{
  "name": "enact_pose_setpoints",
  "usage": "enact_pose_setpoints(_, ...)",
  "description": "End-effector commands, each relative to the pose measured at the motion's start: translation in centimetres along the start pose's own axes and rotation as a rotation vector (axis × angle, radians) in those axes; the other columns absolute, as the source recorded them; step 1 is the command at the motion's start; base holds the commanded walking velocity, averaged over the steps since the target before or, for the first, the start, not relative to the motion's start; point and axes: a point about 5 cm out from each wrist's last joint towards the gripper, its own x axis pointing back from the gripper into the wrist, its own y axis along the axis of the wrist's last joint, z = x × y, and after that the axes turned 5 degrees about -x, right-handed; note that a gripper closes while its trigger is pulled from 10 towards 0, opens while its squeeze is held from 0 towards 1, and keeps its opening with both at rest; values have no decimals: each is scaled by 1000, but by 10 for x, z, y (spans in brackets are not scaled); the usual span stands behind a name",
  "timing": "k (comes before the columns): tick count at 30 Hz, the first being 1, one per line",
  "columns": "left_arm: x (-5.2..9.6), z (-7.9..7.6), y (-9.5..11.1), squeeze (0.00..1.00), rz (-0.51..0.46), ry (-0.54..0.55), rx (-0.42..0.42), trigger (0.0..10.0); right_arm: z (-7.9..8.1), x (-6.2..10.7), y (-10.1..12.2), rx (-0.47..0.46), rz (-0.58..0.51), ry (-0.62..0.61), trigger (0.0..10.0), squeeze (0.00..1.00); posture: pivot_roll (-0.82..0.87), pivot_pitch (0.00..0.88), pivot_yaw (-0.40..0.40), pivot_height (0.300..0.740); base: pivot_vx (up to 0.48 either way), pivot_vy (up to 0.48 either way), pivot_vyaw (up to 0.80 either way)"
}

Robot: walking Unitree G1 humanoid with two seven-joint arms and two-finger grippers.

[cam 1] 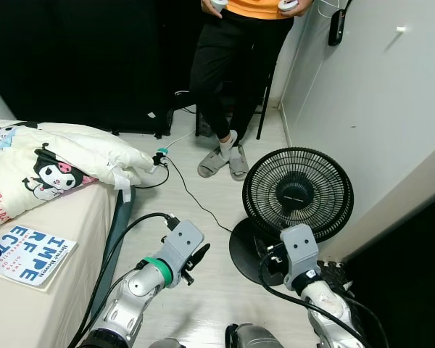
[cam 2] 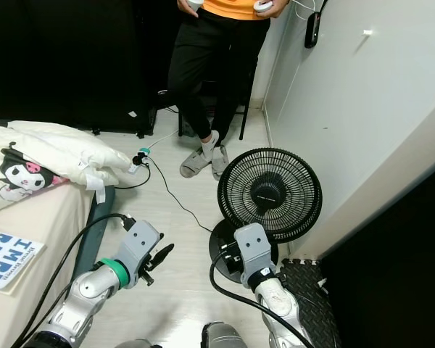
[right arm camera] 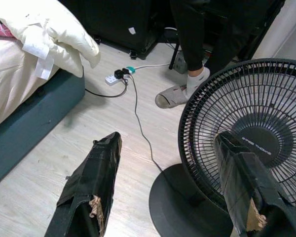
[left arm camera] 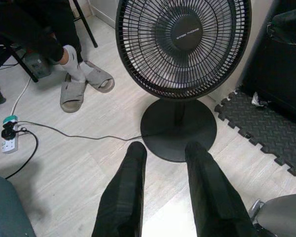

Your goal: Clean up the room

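While the person [cam 1: 235, 65] in black trousers and grey slippers stands by the far wall, the robot faces a black fan [cam 1: 298, 194] that stands on the pale wood floor [cam 1: 196, 239], just beside the white wall [cam 1: 377, 116] on the robot's right. Its round grille sits upright on a short stem above a wide disc base [left arm camera: 178, 129], and the face is turned towards the robot and slightly upward. The long axis runs vertically, from base through stem to grille. A thin black cable [cam 1: 192, 196] trails from the base across the floor to a power strip [cam 1: 159, 156] near the corner of the bed [cam 1: 51, 239].

The right end effector [right arm camera: 172, 197] hangs low in front of the fan with its two fingers spread wide, one before the grille and one over bare floor, holding nothing. The left end effector [left arm camera: 165, 197] is aimed at the disc base, fingers parted and empty.

I'd guess the fan is light up top and weighted in the base. The wire grille looks springy and easy to bend, so the stem or the rim of the base seems the sounder grip. The cable appears plugged in and could tug if the fan is shifted.

On the bed lie a cartoon-print pillow [cam 1: 58, 163] and a blue-lettered booklet [cam 1: 29, 257].
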Motion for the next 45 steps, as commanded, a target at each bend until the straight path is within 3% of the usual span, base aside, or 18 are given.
enact_pose_setpoints(1,0,-1,-3,0,19,-6,14,10000,-2,2,-4,-19,21,-13,10000,0,-119,2,10,740,0,0,0)
enact_pose_setpoints(45,1,3,-3,0,29,-20,15,10000,1,1,-2,-44,20,-21,10000,0,-121,28,24,740,0,0,0)
